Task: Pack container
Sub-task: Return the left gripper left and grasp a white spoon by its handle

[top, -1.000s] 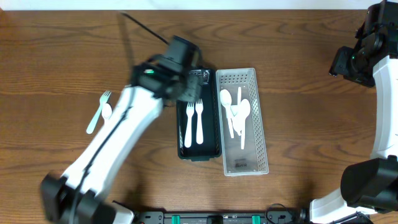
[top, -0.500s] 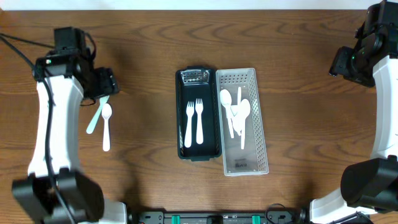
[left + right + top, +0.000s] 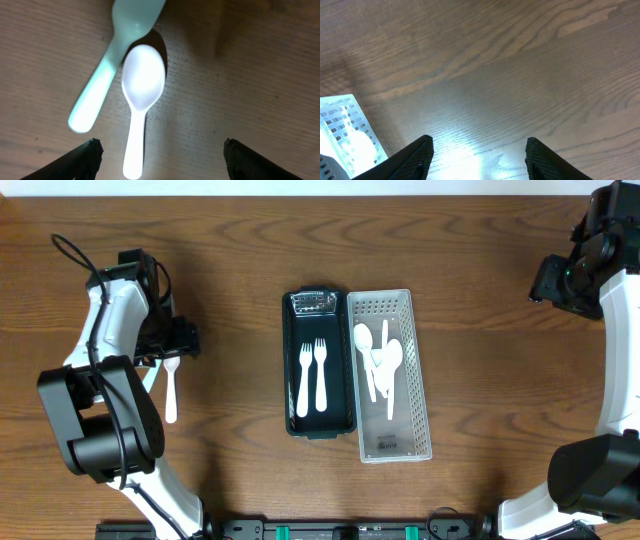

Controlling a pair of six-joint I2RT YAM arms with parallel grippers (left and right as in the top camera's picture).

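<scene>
Brown wood-grain table (image 3: 480, 240): a smooth white plastic spoon (image 3: 142, 80) lies at its left, lengthwise front-to-back, oval bowl pointing away, beneath the left gripper (image 3: 161, 157), spread wide; right gripper (image 3: 477, 155) likewise spread, empty.

overhead: you look straight down on the whole bench (image 3: 480, 240) from high up | left wrist: you face down, close over the bench, fingers (image 3: 82, 160) at lower corners; shares the white spoon (image 3: 142, 80) with overhead's left side | right wrist: you face down from higher; shares the light grey tray (image 3: 342, 125) corner, lower left
</scene>
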